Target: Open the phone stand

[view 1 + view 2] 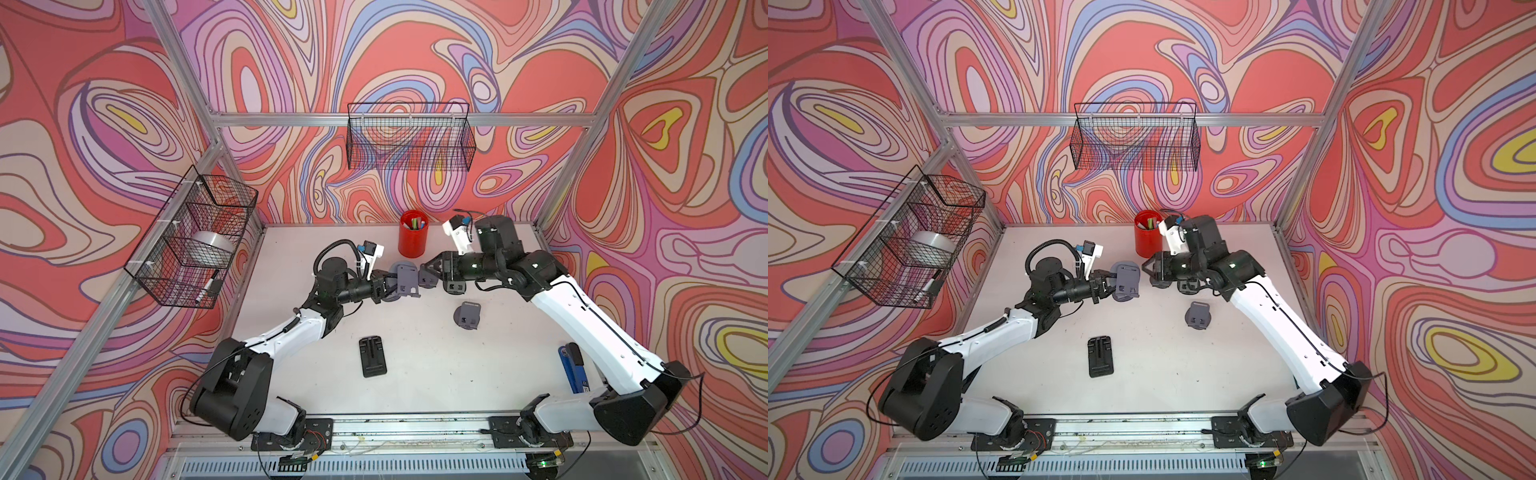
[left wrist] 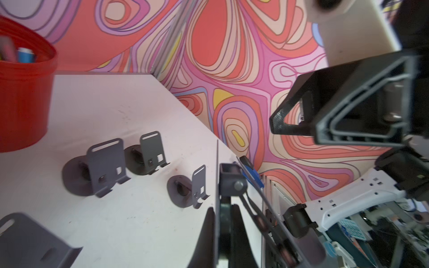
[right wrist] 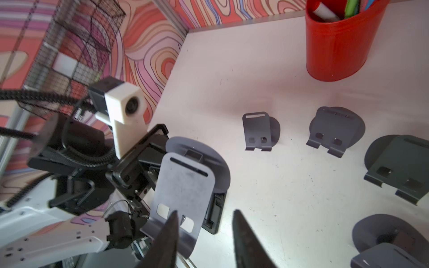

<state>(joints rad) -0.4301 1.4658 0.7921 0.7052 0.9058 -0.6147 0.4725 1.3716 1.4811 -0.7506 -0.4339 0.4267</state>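
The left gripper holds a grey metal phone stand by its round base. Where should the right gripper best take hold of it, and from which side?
On the grey metal phone stand, take the flat back plate near its hooked end, jaws across the thin sheet, coming from opposite the left gripper. That end stands clear of the round base, probably farthest from the hinge.
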